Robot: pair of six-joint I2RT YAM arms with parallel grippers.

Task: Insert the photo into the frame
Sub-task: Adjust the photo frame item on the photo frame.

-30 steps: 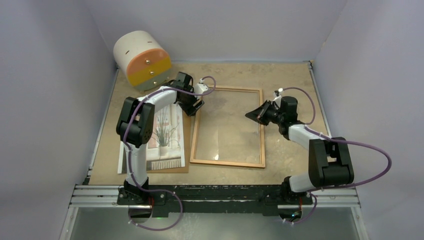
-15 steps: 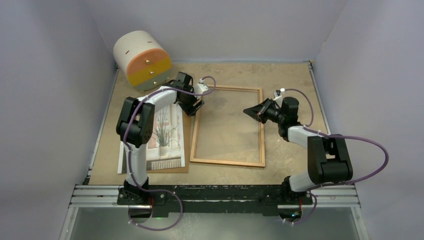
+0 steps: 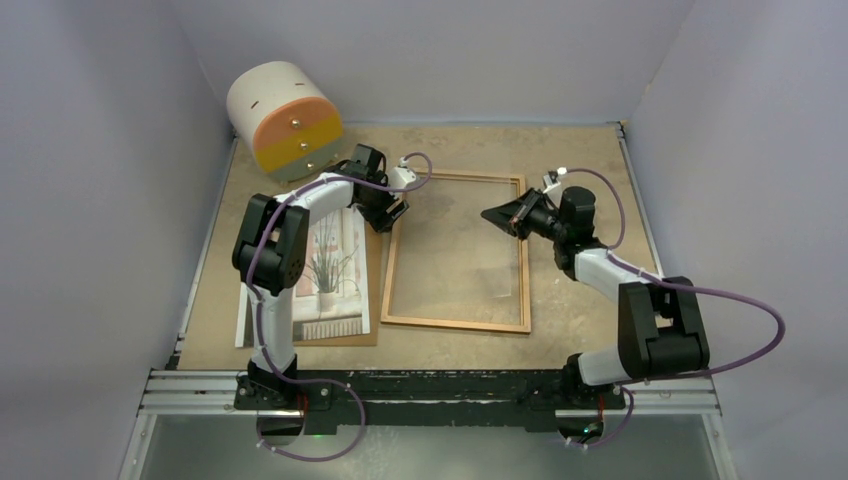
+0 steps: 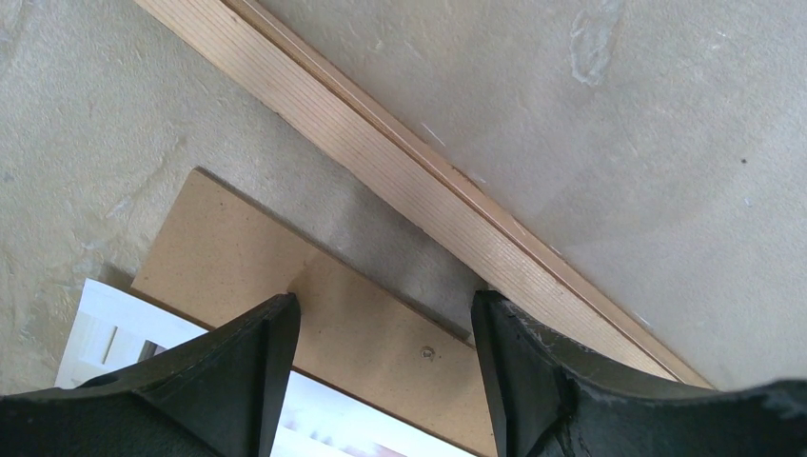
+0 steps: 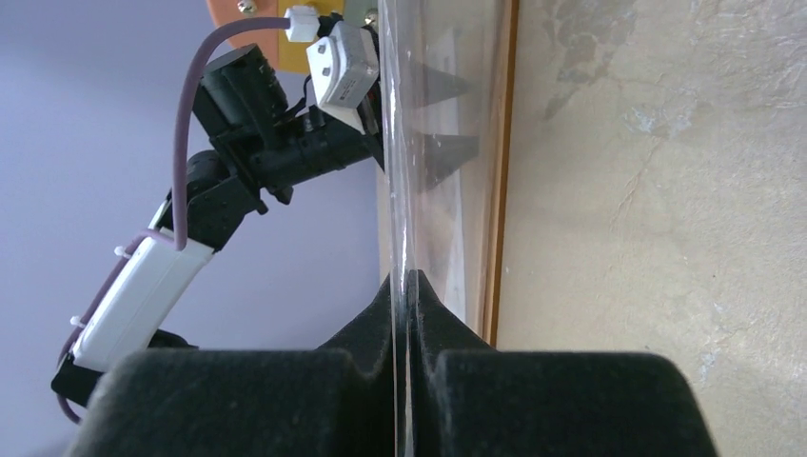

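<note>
Right gripper (image 5: 404, 286) clenched on the glass pane (image 5: 398, 190) edge, bottom centre; left gripper (image 4: 385, 324) spread wide, empty, over the backing board (image 4: 228, 238) beside the frame (image 4: 381, 143).

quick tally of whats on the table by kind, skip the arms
photo: 1
backing board: 1
wooden frame: 1
glass pane: 1
round drawer unit: 1
total: 5
</note>
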